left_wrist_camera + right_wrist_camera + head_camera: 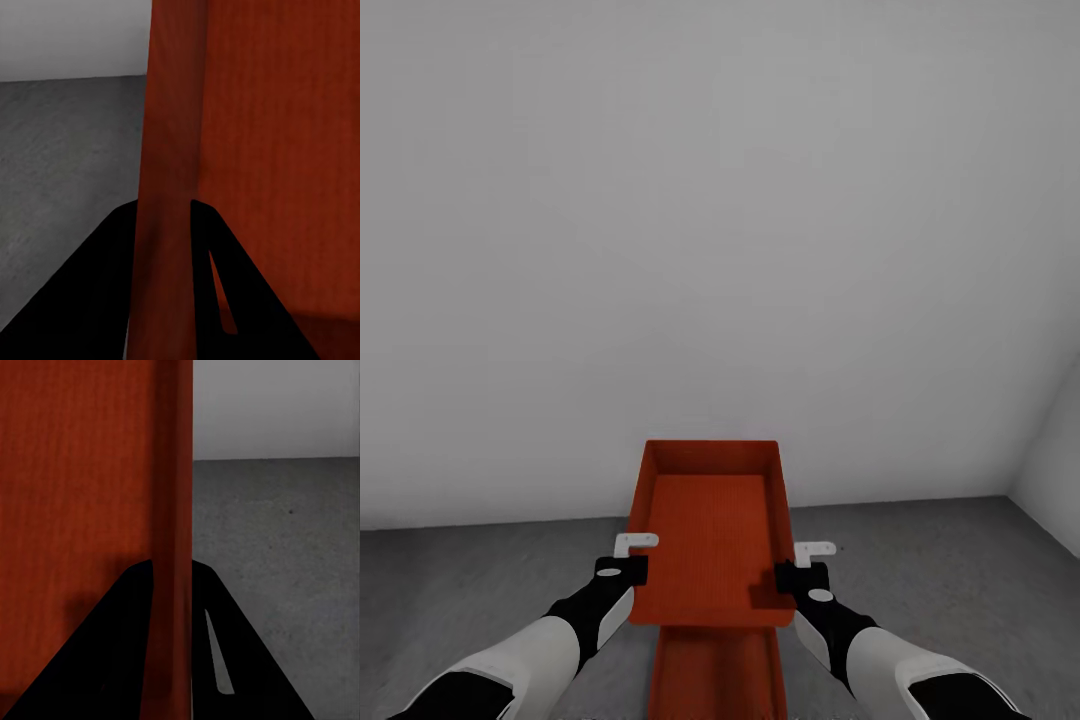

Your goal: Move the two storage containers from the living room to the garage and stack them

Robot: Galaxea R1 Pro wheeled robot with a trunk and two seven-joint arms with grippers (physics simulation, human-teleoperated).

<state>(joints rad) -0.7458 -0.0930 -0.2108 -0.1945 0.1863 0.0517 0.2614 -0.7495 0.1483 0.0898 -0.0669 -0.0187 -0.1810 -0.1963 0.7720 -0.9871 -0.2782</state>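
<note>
Grey concrete floor — pale wall

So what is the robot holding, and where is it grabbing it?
The upper storage container: left gripper pinches its left side wall, right gripper its right side wall.

Plain pale grey wall; mottled dark concrete floor; side wall perhaps angled right.
</note>
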